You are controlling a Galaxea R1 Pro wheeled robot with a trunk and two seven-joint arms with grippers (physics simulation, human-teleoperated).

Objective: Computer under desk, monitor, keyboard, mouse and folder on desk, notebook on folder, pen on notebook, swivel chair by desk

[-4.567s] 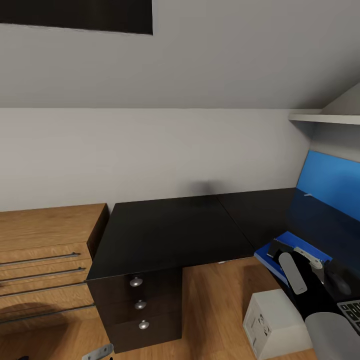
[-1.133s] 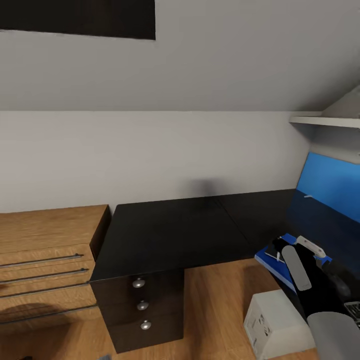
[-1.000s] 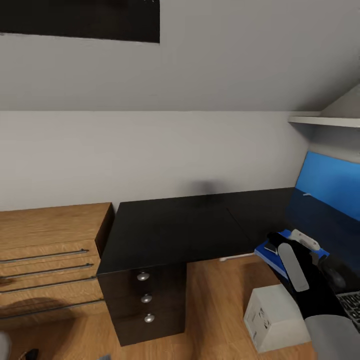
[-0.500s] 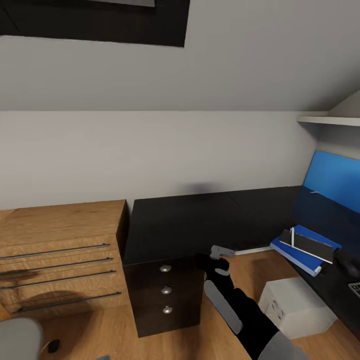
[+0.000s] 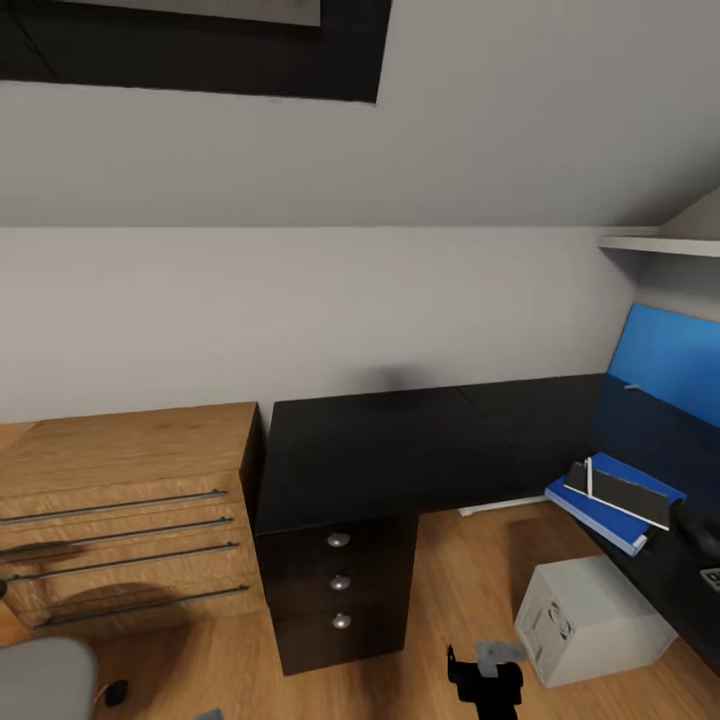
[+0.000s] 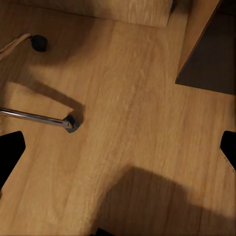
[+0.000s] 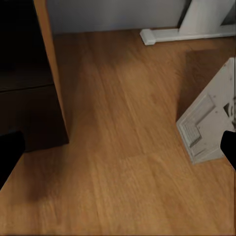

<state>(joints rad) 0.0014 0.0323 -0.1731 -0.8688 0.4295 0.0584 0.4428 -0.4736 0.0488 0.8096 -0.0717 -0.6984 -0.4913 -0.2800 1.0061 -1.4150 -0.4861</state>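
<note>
- The right gripper (image 5: pixel 487 668) hangs low over the wood floor (image 5: pixel 440 590) in front of the desk's black drawers (image 5: pixel 340 596); in its wrist view both fingertips sit at the far edges of the picture with bare floor between them, so it is spread wide and carries nothing.
- The left gripper (image 6: pixel 118 152) is likewise wide apart and empty, looking down at floorboards and the swivel chair's chrome leg and castor (image 6: pixel 69 123).
- On the desk (image 5: pixel 400 445), the blue folder (image 5: pixel 605 505) lies at the right edge of the top, with the dark notebook (image 5: pixel 625 492) stacked on it and the thin white pen (image 5: pixel 588 476) resting on the notebook.
- The computer (image 5: pixel 590 620) stands on the floor, beside the desk's edge.
- A grey corner of the swivel chair (image 5: pixel 40 680) shows at lower left, well apart from the desk.
- Judgement: the stacking looks done; the chair step seems next. That calls for turning toward the chair, taking its back or armrest, and rolling it up beside the desk without knocking the light wood drawer unit (image 5: pixel 120 510).
</note>
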